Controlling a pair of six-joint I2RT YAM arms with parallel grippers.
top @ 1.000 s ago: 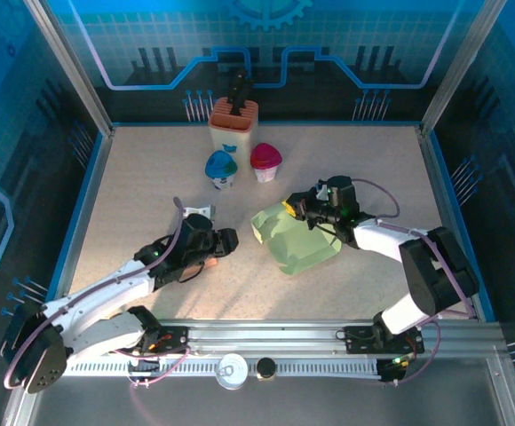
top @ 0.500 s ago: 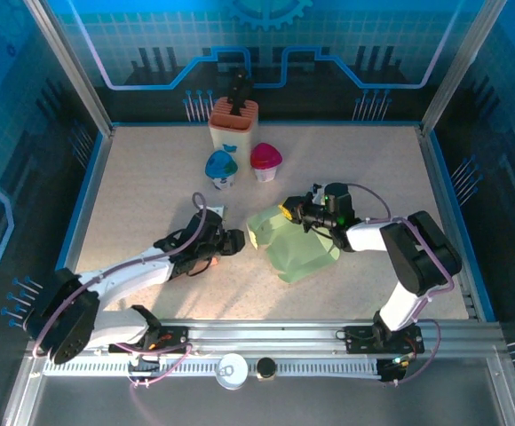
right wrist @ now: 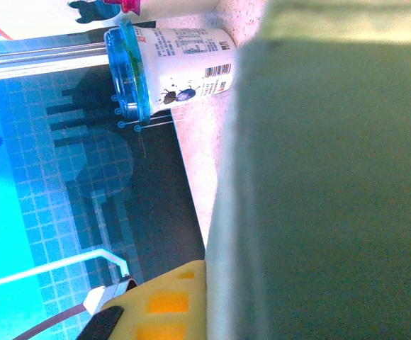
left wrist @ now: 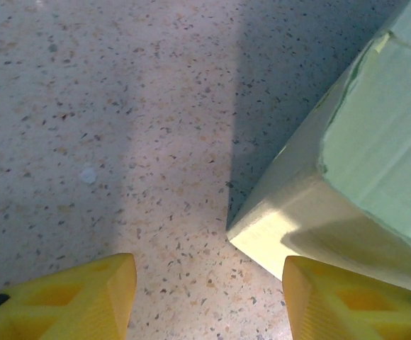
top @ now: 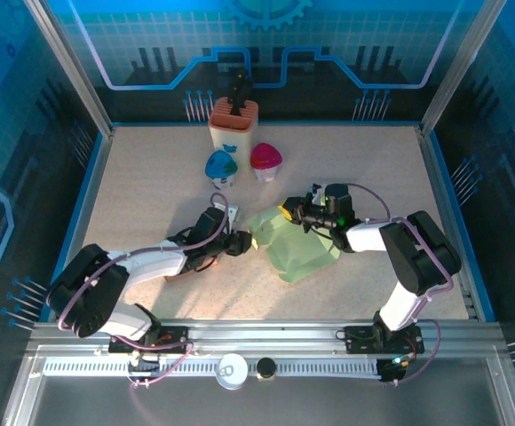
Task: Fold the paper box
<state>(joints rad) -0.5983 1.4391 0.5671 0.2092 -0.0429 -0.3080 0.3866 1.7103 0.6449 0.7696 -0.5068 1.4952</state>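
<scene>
Box [top: 298, 250] lies on the table [top: 151, 177], just right of centre. Right gripper [top: 290, 213] is pinched tight on its far edge. Left gripper [top: 242, 241] sits at the box's left corner, jaws apart, gripping nothing.
</scene>
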